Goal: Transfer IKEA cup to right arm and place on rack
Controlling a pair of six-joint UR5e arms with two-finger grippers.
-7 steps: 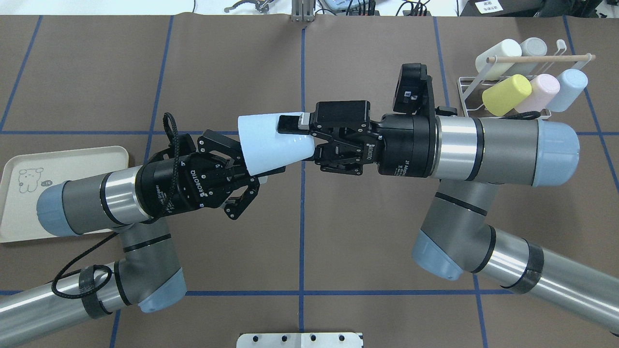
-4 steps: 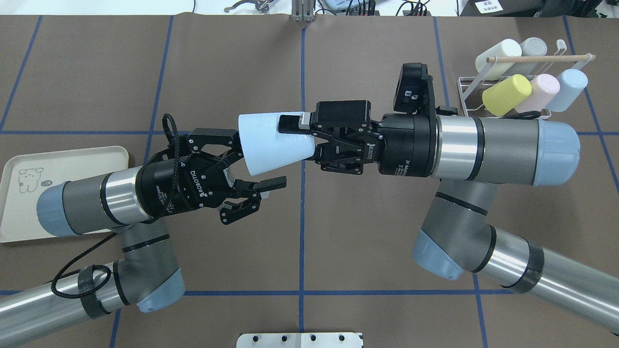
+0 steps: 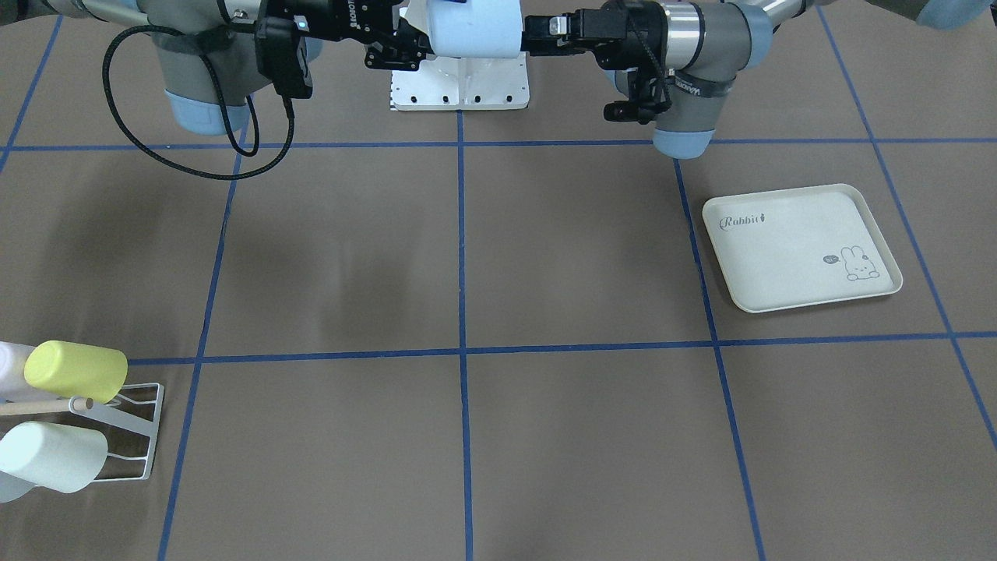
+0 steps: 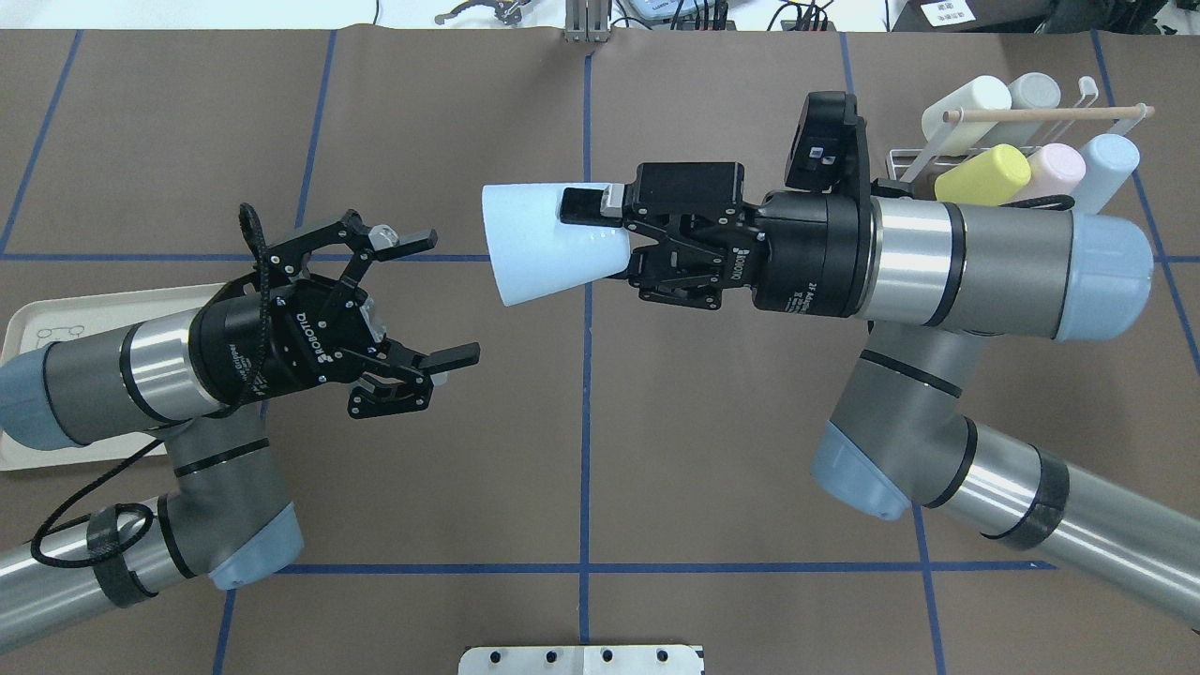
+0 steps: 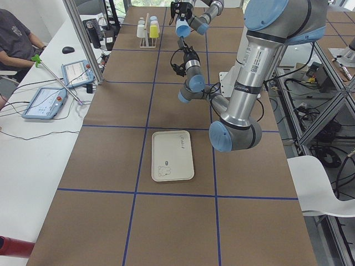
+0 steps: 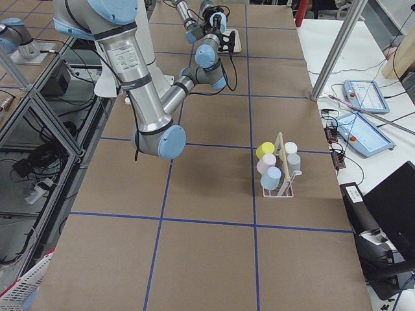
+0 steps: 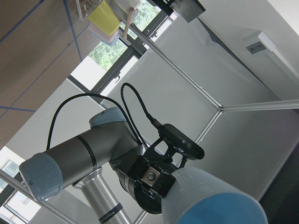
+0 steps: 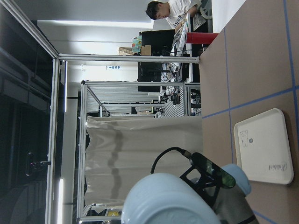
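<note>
Cup (image 4: 548, 242), pale blue, is hanging sideways above the brown counter (image 4: 450, 112). The right claw (image 4: 600, 239) is clamping its narrower end. The left claw (image 4: 442, 296), lettered "ROBOTIQ" like its twin, is gaping wide and empty, well apart from the cup. Five cups, cream, grey, yellow, pink and light blue, are lying on the white wire rack (image 4: 895, 159). One cream tray (image 3: 794, 249) is showing "Rabbit".

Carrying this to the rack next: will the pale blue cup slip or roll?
Probably light and stiff: the pale blue cup juts out sideways from the right pincer, held only near its narrow end. Its glossy tapered wall might slide out if the grip loosens. Set loose on its side it would likely roll in a curve.
</note>
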